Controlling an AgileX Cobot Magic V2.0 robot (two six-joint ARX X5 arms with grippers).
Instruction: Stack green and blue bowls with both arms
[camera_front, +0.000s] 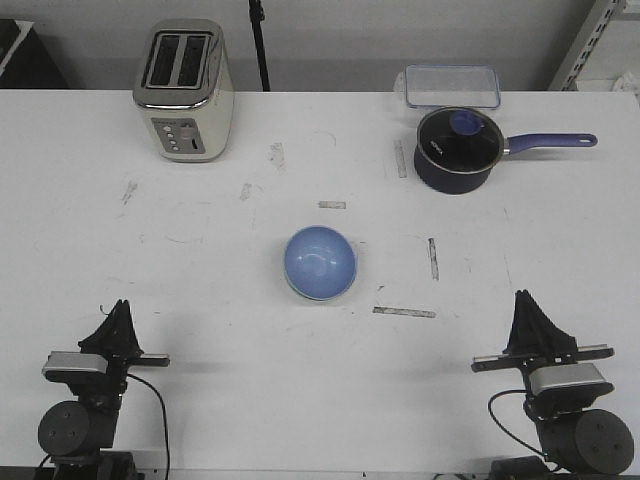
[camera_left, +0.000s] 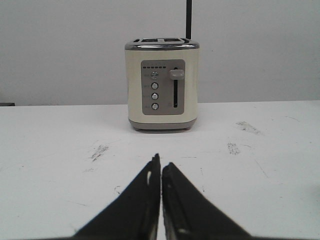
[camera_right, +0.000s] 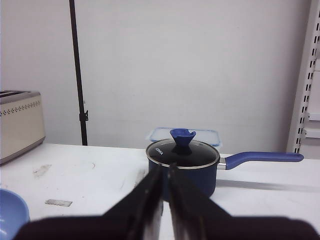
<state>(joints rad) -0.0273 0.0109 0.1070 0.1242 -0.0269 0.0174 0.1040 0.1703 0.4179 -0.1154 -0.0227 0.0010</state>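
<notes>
At the lower corners of the front view, the left end effector (camera_front: 119, 306) and right end effector (camera_front: 524, 298) sit pressed together, holding nothing. Mid-frame on the white bench (camera_front: 200, 290), the glossy periwinkle blue bowl (camera_front: 319, 262) nests in the pale green bowl (camera_front: 291, 285), only its rim showing. The cream toaster (camera_front: 185, 88) stands upper left, the navy lidded saucepan (camera_front: 458, 148) upper right.

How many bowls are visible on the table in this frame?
1 fully visible: the blue bowl, mid-table between both arms. A greenish rim under its edge suggests the green bowl is nested beneath it, mostly hidden.
</notes>
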